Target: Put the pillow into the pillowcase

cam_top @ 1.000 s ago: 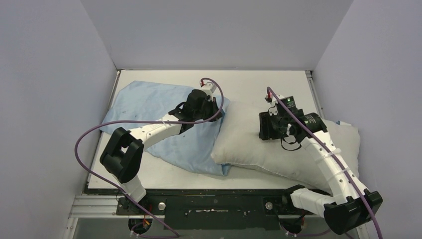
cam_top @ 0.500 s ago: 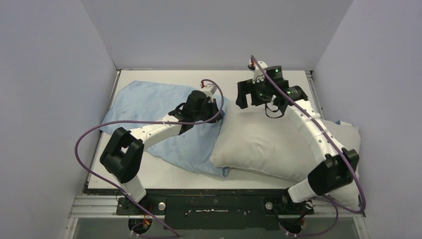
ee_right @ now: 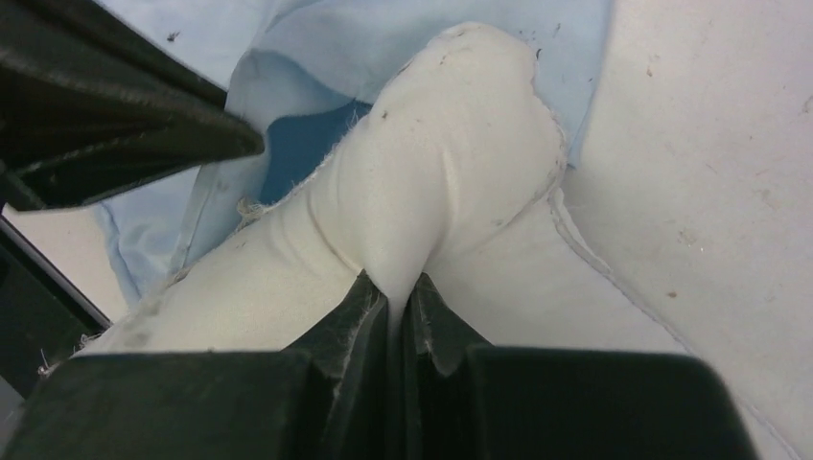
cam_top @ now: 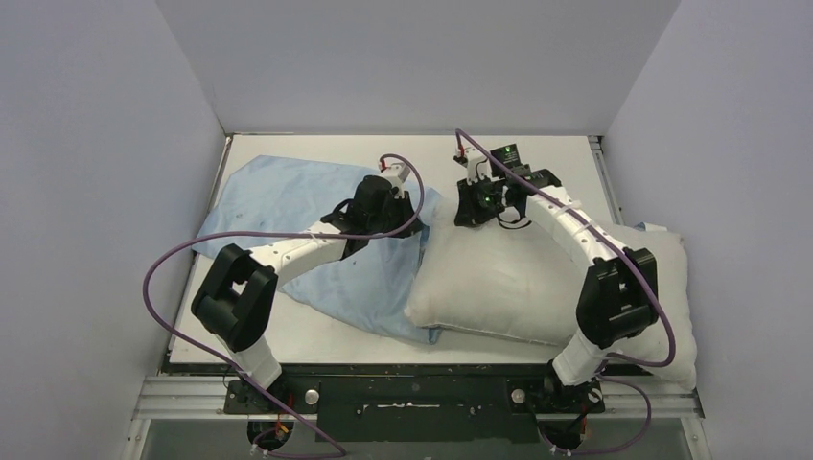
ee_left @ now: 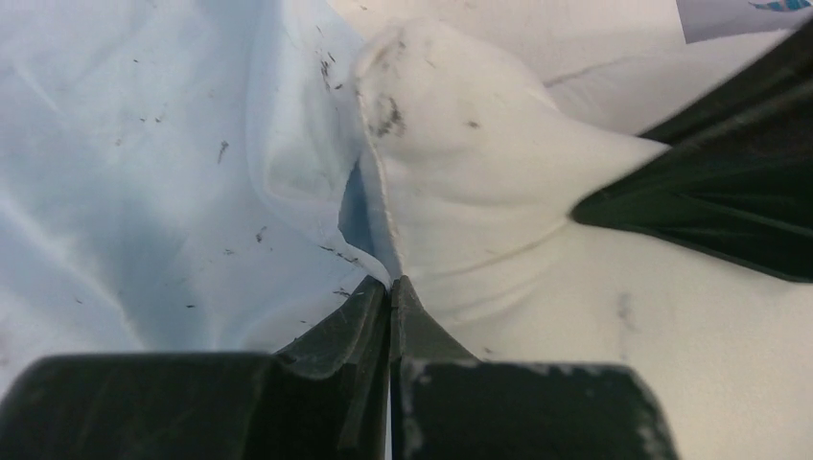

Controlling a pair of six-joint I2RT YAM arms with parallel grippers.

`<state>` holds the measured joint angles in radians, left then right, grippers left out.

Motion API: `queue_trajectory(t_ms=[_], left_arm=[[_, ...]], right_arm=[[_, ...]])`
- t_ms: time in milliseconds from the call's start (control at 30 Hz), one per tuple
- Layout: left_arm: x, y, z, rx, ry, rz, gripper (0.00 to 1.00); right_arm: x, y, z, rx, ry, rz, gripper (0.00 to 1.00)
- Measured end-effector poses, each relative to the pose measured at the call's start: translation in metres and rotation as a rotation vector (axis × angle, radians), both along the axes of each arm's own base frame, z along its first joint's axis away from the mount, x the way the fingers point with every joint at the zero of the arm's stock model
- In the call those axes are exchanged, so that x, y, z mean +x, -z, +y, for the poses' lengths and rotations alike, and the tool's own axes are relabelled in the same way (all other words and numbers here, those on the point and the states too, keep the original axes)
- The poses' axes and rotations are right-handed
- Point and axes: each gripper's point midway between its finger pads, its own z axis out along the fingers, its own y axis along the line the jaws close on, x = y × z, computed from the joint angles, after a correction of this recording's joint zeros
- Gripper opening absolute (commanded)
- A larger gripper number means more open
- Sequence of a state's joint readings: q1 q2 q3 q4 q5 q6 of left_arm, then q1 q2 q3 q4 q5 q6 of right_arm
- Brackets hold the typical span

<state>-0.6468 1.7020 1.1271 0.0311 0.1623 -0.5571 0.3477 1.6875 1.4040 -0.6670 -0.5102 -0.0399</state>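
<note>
The light blue pillowcase (cam_top: 278, 206) lies wrinkled on the left half of the table. Beside it on the right lies the plump white pillow (cam_top: 518, 278), its left end resting on the pillowcase's edge. My left gripper (cam_top: 419, 217) is shut on the pillowcase's hem (ee_left: 369, 220), where the left wrist view shows a dark gap of its opening next to the pillow's corner (ee_left: 451, 144). My right gripper (cam_top: 467, 213) is shut on a pinch of the pillow's far left corner (ee_right: 451, 153), just in front of the pillowcase (ee_right: 288, 57). The two grippers are close together.
The white table (cam_top: 316, 335) is boxed in by grey walls on the left, back and right. The pillow's right end hangs over the table's right edge. Purple cables loop from both arms. A black metal frame (cam_top: 412, 402) runs along the near edge.
My right arm has swung from above the pillow's middle to its far left corner, opened wide on the way and shut on that corner. The left arm has stayed put.
</note>
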Motion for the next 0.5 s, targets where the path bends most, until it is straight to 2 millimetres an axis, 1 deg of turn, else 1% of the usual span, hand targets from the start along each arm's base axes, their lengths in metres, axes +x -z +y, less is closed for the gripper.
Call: queue_trajectory(t_ms=[100,200,300,400,500], left_arm=[[0.005,0.0,0.005,-0.004,-0.017,0.002,0.0],[0.009,0.0,0.009,-0.003,-0.029,0.003,0.0],[0.012,0.0,0.013,-0.003,-0.037,0.003,0.0],[0.014,0.0,0.016,-0.006,-0.042,0.005,0.0],[0.013,-0.001,0.015,-0.014,-0.032,0.01,0.0]], right_arm=[[-0.015,-0.014,-0.003,0.013,-0.007,-0.028,0.0],[-0.033,-0.033,-0.007,0.007,-0.018,-0.056,0.0],[-0.05,-0.046,-0.014,-0.018,-0.025,-0.067,0.0],[-0.066,-0.047,-0.018,-0.047,-0.037,-0.042,0.0],[-0.079,-0.042,-0.013,-0.063,-0.073,-0.014,0.0]])
